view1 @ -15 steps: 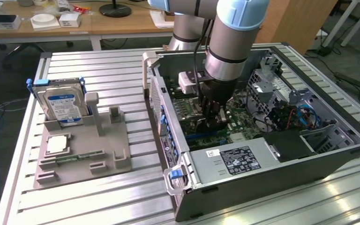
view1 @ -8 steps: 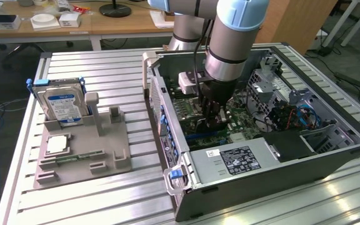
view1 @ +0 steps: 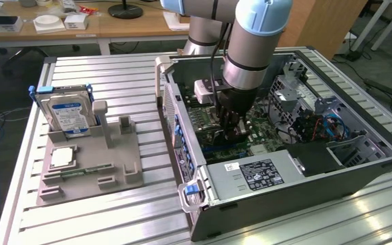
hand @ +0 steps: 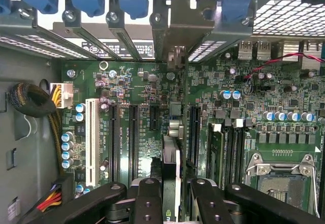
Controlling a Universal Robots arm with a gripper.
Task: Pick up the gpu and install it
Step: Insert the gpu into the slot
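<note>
The gpu [hand: 171, 176] was held edge-on in the closed gripper [hand: 170, 203], already lifted into the computer case [view1: 359, 168]. It was poised over the motherboard [hand: 142, 102] slots, between the gripper's fingers; seating was apparently left.

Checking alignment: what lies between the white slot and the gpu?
In the wrist view, two long black slots and a short one lie between the white slot and the gpu.

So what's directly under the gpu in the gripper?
The gripper holds the gpu edge-on above the motherboard, lined up among its black expansion slots. The card's lower edge and the slot right beneath it are hidden by the card.
</note>
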